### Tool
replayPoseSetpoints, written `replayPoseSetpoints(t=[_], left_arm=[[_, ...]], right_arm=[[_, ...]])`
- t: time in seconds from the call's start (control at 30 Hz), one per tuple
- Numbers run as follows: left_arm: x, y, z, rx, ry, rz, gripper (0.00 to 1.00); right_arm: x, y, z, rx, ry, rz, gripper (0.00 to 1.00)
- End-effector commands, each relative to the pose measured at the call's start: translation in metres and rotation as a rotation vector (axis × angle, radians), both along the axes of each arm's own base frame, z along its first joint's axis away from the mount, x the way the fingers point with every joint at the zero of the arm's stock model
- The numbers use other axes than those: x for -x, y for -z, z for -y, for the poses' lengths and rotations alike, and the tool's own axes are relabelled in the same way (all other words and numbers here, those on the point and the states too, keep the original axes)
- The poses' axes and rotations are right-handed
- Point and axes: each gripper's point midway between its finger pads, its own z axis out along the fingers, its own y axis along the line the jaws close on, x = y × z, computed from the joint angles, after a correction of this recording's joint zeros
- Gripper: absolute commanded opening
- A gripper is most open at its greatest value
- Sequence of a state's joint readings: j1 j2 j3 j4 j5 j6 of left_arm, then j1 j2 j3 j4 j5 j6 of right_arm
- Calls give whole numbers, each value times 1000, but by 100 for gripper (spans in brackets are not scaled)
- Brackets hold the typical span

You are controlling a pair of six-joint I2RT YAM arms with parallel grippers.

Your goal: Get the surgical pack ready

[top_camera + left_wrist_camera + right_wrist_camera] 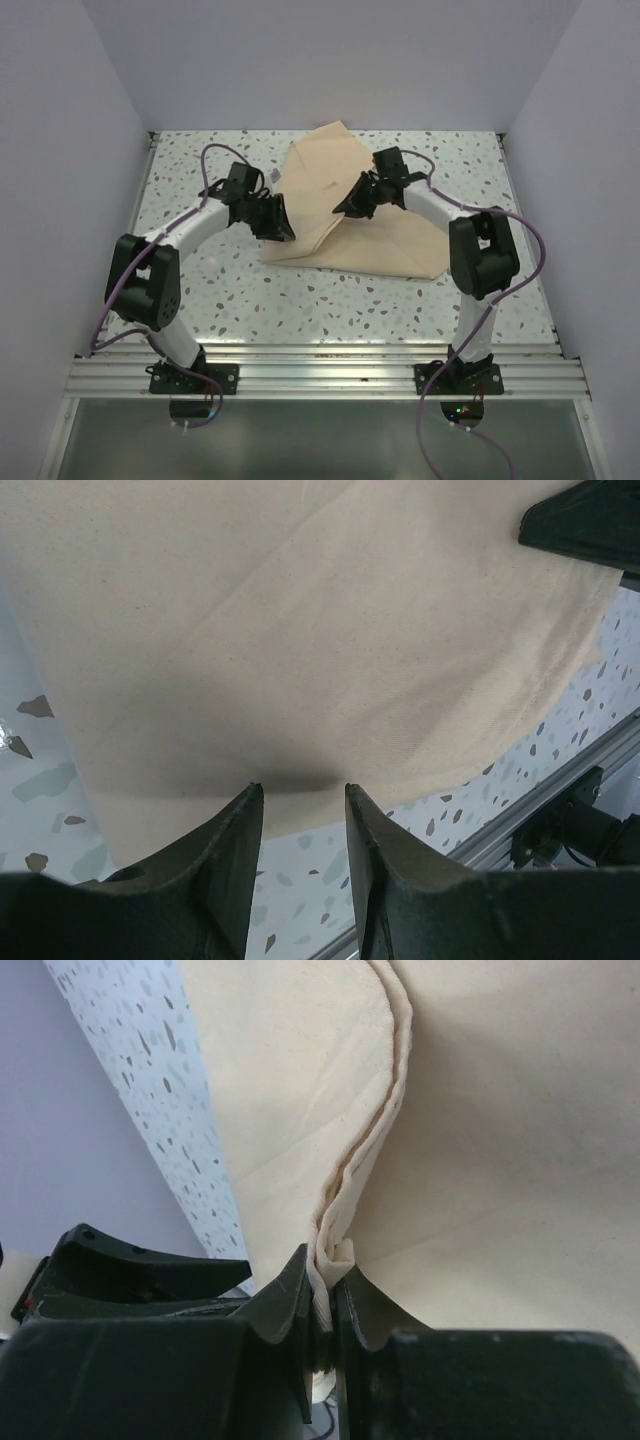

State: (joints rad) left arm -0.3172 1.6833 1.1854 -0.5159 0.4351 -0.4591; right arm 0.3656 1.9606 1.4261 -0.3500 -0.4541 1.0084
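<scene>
The right gripper [326, 1260] pinches a fold of the beige cloth [320, 200], spread mostly flat on the table [250, 300]. The left gripper [303, 792] sits half open at the cloth's edge, holding nothing. This looks like folding; next, pull that fold over gently.

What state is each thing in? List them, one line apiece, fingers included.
cloth: lying on the table, folded over on itself, one layered edge raised.
right gripper: fingers shut on the cloth's layered edge.
left gripper: fingers open, tips at the cloth's left edge, nothing clamped between them.
</scene>
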Motion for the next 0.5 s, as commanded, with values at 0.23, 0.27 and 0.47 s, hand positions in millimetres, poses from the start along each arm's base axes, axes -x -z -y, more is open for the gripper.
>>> replayPoseSetpoints(t=[0.23, 0.27, 0.47], left_arm=[[-1, 4, 23, 91, 107, 2, 41], [-1, 6, 24, 91, 111, -6, 41], [4, 14, 29, 87, 134, -39, 40]], right_arm=[[23, 34, 33, 155, -99, 13, 9], [24, 36, 32, 154, -105, 7, 9], [25, 37, 39, 191, -101, -1, 21]])
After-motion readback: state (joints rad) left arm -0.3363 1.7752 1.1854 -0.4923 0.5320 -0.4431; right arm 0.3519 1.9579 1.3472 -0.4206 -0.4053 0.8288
